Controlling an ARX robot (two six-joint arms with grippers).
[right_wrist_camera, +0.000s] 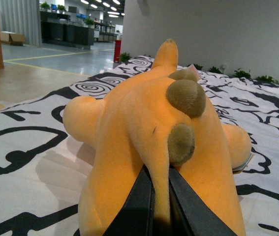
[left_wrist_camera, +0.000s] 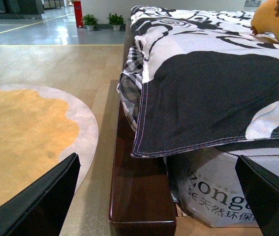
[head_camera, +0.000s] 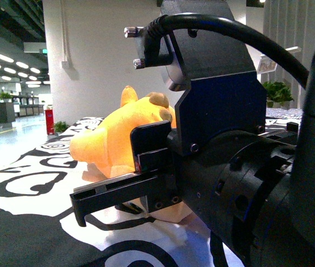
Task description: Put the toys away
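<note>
The toy is an orange-yellow plush toy (right_wrist_camera: 129,132) with olive-brown nubs, lying on a black-and-white patterned bedspread (right_wrist_camera: 26,162). My right gripper (right_wrist_camera: 161,209) is shut on a ridge of the plush fabric, its two black fingers squeezing it from both sides. The front view shows the same toy (head_camera: 113,139) beyond the big black body of the right gripper (head_camera: 146,161). My left gripper (left_wrist_camera: 154,196) is open with nothing between its fingers, low beside the bed's edge. An edge of the toy (left_wrist_camera: 272,22) shows far off on the bed in the left wrist view.
The bedspread (left_wrist_camera: 203,88) hangs over the dark brown wooden bed frame (left_wrist_camera: 139,196). A white bag with printed lettering (left_wrist_camera: 218,191) sits under the cover. A round orange rug (left_wrist_camera: 21,142) lies on the wooden floor beside the bed. A white wall (head_camera: 90,61) stands behind.
</note>
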